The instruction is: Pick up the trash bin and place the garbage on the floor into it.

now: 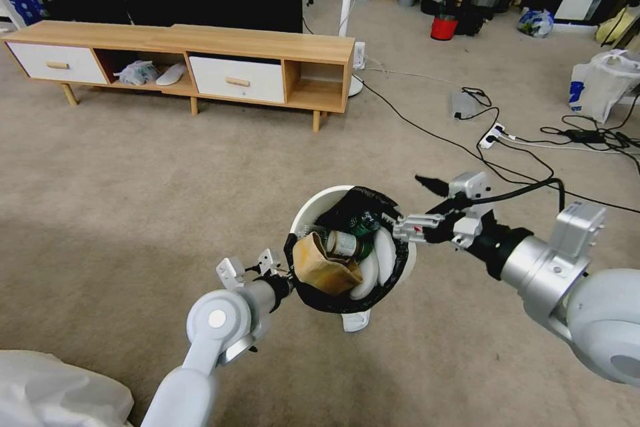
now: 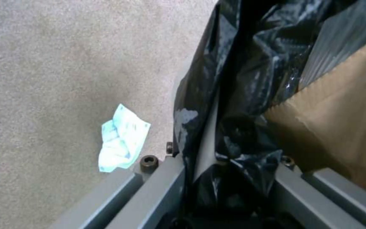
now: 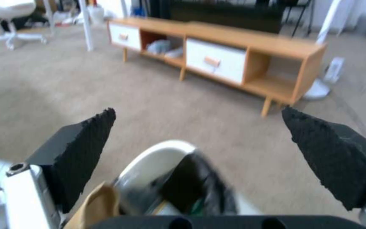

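Observation:
The white trash bin (image 1: 312,203), lined with a black bag, hangs in front of me, apparently lifted off the floor (image 1: 167,180). My left gripper (image 1: 288,273) is shut on its near rim; the left wrist view shows the white rim (image 2: 206,143) and bag pinched in the left gripper (image 2: 217,173). Inside lie garbage pieces: a brown paper carton (image 1: 323,267), a green bottle (image 1: 347,243) and white pieces (image 1: 375,260). My right gripper (image 1: 413,205) stands open just over the bin's right rim, nothing in the right gripper (image 3: 196,111). A crumpled pale tissue (image 2: 121,138) lies on the carpet under the bin.
A long wooden TV cabinet (image 1: 200,57) stands at the back left. Black cables and a power strip (image 1: 492,135) trail across the carpet at right, near a large white plastic bag (image 1: 603,83). A red bucket (image 1: 444,27) stands far back. White plastic (image 1: 53,390) fills my lower left corner.

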{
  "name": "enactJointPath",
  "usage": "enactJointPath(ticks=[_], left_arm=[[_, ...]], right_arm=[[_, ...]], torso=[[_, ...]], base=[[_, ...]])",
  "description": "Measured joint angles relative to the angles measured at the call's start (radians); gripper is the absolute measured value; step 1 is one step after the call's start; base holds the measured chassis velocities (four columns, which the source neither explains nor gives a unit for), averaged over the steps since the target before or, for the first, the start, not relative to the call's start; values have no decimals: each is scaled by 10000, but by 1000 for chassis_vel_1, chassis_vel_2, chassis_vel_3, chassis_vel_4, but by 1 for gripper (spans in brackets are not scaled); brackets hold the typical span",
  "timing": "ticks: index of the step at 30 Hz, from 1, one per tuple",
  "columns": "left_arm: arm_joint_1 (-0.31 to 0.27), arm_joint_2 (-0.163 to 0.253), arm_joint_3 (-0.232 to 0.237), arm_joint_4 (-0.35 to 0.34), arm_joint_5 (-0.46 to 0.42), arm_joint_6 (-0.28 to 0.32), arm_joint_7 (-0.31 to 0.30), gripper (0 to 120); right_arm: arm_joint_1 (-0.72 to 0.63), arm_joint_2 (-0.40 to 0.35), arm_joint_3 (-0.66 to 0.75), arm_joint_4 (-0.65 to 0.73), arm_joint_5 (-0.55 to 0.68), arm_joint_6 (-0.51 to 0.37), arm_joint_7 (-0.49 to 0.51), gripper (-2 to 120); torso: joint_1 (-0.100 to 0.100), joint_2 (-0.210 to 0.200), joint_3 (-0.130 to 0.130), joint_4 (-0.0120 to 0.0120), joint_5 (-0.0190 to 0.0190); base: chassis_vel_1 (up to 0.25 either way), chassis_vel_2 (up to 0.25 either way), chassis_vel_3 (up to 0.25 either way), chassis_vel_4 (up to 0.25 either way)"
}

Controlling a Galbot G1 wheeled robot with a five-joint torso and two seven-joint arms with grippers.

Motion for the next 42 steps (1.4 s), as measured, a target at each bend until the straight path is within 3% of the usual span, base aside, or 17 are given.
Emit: enactJointPath(ticks=[14, 16, 24, 31, 42], left_arm=[[546, -134, -540, -545, 599, -12, 328, 0], [805, -103, -797, -710, 762, -12, 465, 0], [1484, 21, -1336, -1128, 1154, 71, 814, 0], [1889, 449, -1335, -1269, 1251, 76, 969, 0], [2196, 82, -1294, -1227, 2102, 104, 1480, 0]], right_arm=[[-1123, 1198, 720, -909, -2312, 959, -937, 100], [-1626, 1614, 853, -1271, -3171, 1500, -1281, 100], [-2243, 2851, 896, -1792, -4736, 2247, -1771, 100], [-3318, 3550, 1153, -1880, -5948, 2569, -2112, 100], [-3775, 4356, 1279, -2125, -6786, 3002, -2406, 100]], torso=[[0, 0, 0, 0, 1], [0, 0, 0, 0, 0], [0, 1, -1, 1, 0], [-1, 0, -1, -1, -2], [-1, 0, 0, 3, 0]], base=[[0, 0, 0, 0], [0, 0, 0, 0], [0, 0, 0, 0], [0, 0, 0, 0], [0, 0, 0, 0]])
